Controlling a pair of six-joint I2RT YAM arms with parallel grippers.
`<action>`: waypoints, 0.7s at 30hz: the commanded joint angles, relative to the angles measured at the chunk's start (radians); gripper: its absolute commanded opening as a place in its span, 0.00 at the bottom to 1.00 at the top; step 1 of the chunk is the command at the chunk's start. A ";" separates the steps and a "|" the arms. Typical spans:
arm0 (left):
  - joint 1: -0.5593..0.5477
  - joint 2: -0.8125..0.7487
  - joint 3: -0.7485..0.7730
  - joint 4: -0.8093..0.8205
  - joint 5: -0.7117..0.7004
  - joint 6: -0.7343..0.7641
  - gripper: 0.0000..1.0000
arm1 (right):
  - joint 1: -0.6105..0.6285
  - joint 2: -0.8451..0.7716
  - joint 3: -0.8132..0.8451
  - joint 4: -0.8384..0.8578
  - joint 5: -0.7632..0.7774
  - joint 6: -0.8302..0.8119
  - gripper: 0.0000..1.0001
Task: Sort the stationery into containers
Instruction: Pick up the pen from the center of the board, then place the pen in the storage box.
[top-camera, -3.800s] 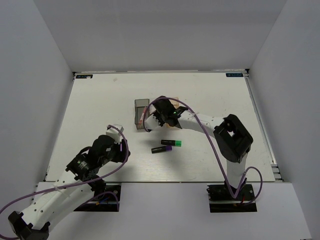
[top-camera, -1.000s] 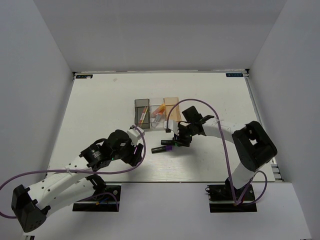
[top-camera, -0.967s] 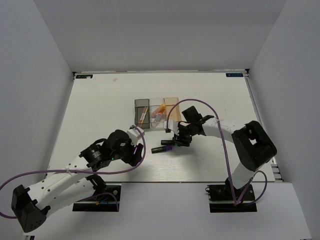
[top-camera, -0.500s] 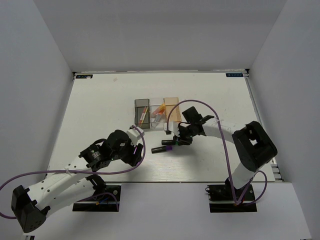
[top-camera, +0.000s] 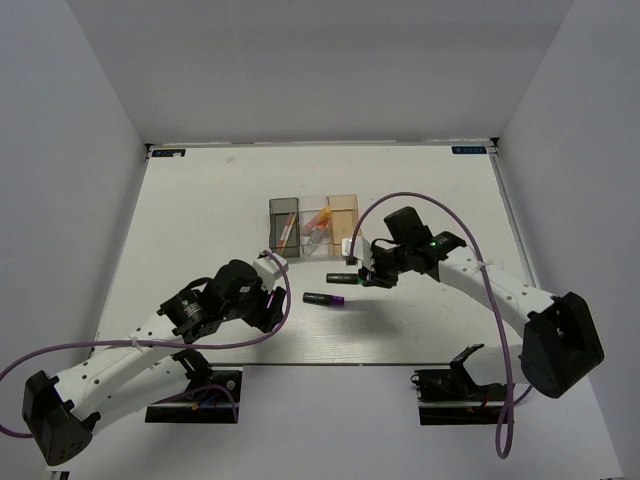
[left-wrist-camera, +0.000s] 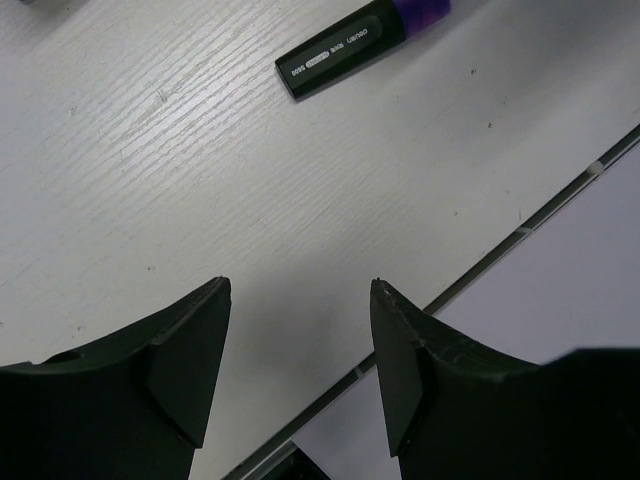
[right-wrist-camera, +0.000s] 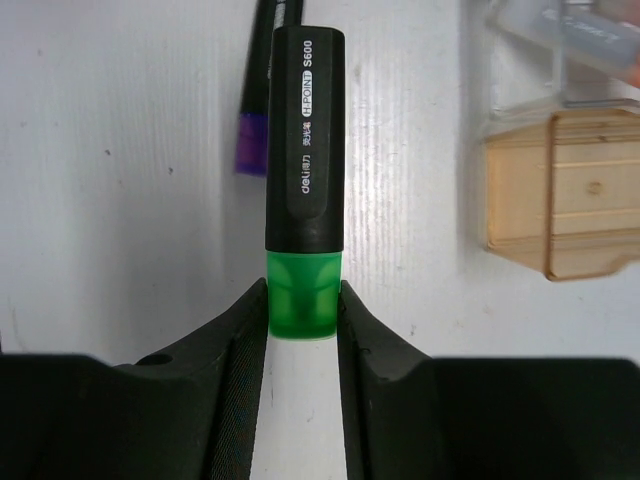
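While seemingly aloft, the green marker (right-wrist-camera: 305, 150) sits clamped — cap-end — in the right pincer (right-wrist-camera: 302, 292).

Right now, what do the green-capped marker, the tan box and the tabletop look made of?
The green-capped marker: plastic, matte black barrel with printed lettering, translucent green cap. The tan box: probably translucent plastic, with moulded ridges and smooth faces. The tabletop: likely white-painted wood or laminate; fine grain lines show.

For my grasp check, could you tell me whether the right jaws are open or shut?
Shut on the green marker: both jaws press its green cap.
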 joint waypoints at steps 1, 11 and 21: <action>-0.004 -0.011 -0.009 0.004 -0.011 0.003 0.68 | -0.005 -0.051 0.071 0.010 0.044 0.146 0.13; -0.004 -0.008 -0.017 0.004 -0.018 0.000 0.68 | -0.013 0.068 0.241 0.173 0.454 0.502 0.11; -0.006 -0.011 -0.017 0.009 -0.026 -0.001 0.68 | -0.024 0.342 0.475 0.101 0.606 0.752 0.00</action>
